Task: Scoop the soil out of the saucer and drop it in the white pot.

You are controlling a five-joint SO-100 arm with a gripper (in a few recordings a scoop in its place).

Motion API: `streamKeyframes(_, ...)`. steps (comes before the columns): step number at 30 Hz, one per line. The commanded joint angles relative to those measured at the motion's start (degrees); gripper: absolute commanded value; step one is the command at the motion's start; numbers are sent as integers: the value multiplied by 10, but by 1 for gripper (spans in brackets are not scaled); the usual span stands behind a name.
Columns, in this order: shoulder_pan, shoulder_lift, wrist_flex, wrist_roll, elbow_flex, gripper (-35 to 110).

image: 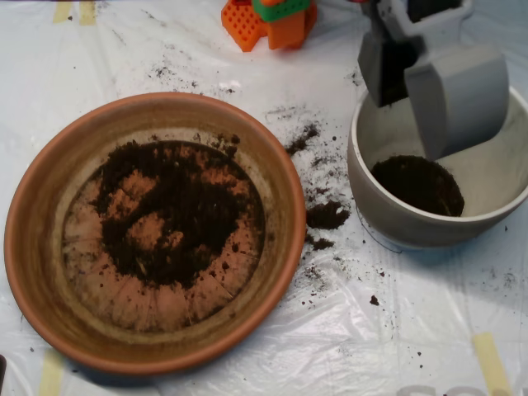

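The terracotta saucer [33,206] lies at the left, with a ragged ring of dark soil [186,214] spread over its floor and bare clay patches showing through. At the right stands the white pot [388,214], and a small heap of soil [417,183] rests on its bottom. My grey scoop [412,115] hangs over the pot's far rim. Its two shells stand apart, open, the darker one on the left and the pale one reaching down into the pot. I see no soil in the scoop.
Spilled soil clumps [327,214] and crumbs lie on the white plastic sheet between saucer and pot. An orange and green plastic block [272,21] sits at the top edge. Yellow tape strips [487,359] mark the sheet near the bottom right.
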Motion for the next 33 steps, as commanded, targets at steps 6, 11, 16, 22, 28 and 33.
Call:
streamKeyframes(6,142,102,-9,-43,36,30)
streamKeyframes(11,228,185,-104,-66,241,32)
streamKeyframes(16,295,228,-186,-68,404,32)
streamKeyframes(22,343,222,-265,-71,548,48)
streamKeyframes(28,341,190,-287,-100,584,51)
streamKeyframes(33,334,114,-258,-111,542,49)
